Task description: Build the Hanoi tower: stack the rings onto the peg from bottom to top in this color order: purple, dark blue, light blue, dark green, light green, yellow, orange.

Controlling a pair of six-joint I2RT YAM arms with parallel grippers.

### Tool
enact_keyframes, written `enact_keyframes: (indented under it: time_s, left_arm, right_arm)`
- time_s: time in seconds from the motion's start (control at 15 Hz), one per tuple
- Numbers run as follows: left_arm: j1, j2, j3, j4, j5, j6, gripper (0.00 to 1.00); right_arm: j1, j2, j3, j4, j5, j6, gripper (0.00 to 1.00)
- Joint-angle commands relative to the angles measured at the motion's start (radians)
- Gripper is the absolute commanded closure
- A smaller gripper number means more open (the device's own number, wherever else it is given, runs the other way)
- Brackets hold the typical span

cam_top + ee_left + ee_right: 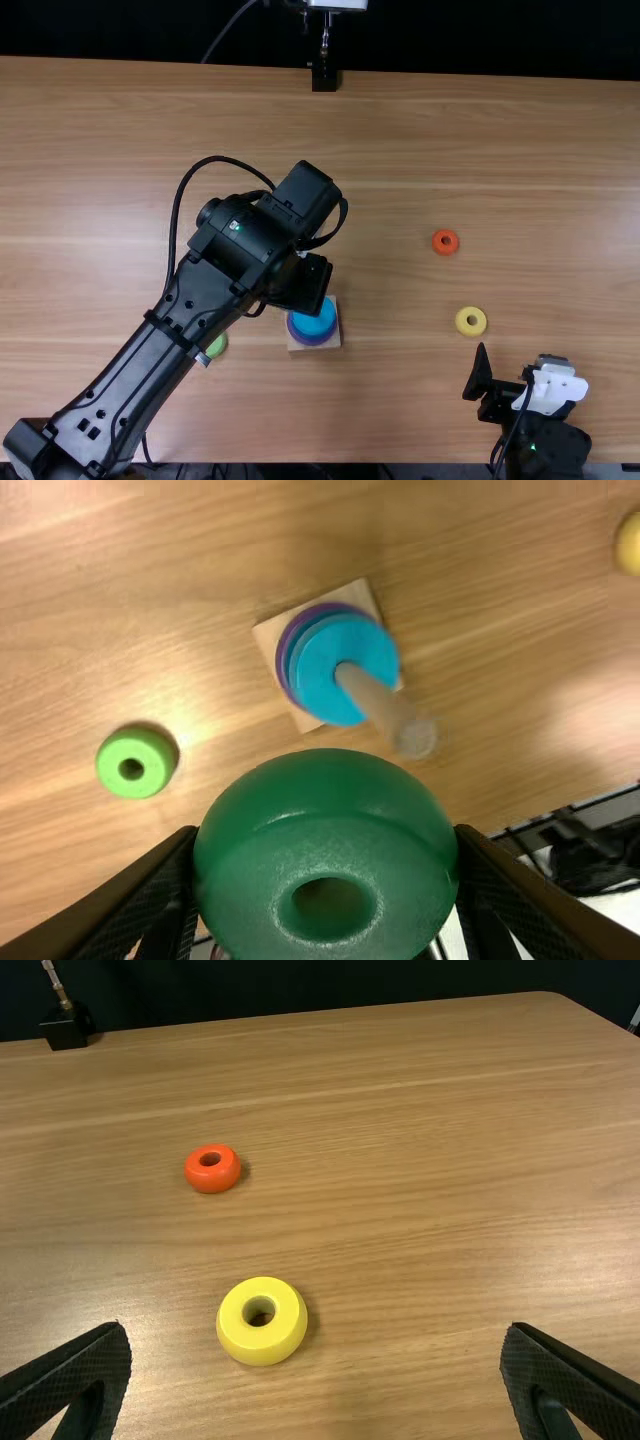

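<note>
My left gripper is over the table's middle, beside the peg's wooden base. In the left wrist view my left gripper is shut on the dark green ring, held near the peg. On the peg lie a light blue ring, a blue ring beneath it and a purple ring lowest. A light green ring lies loose. My right gripper is at the front right; in its wrist view the right gripper stands open, beyond it the yellow ring and orange ring.
A small black stand is at the table's far edge. The left forearm crosses the table's front left and passes over part of the light green ring.
</note>
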Motion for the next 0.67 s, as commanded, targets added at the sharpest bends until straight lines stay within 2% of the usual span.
enact_keyframes:
  time_s: [0.0, 0.27, 0.47, 0.6]
  left_arm:
    - [-0.019, -0.011, 0.035, 0.001, 0.001, -0.021, 0.95]
    - [-0.047, 0.038, 0.066, 0.001, 0.001, -0.023, 0.95]
    - [-0.053, 0.082, 0.107, 0.003, 0.001, -0.054, 0.95]
    - [-0.057, 0.096, 0.11, 0.005, 0.001, -0.056, 0.95]
  right_arm:
    - [-0.008, -0.012, -0.107, -0.058, 0.01, -0.001, 0.0]
    - [-0.008, -0.012, -0.107, -0.058, 0.012, -0.001, 0.0]
    - [-0.008, -0.012, -0.107, -0.058, 0.01, -0.001, 0.0]
    - [-0.008, -0.012, -0.107, -0.058, 0.01, -0.001, 0.0]
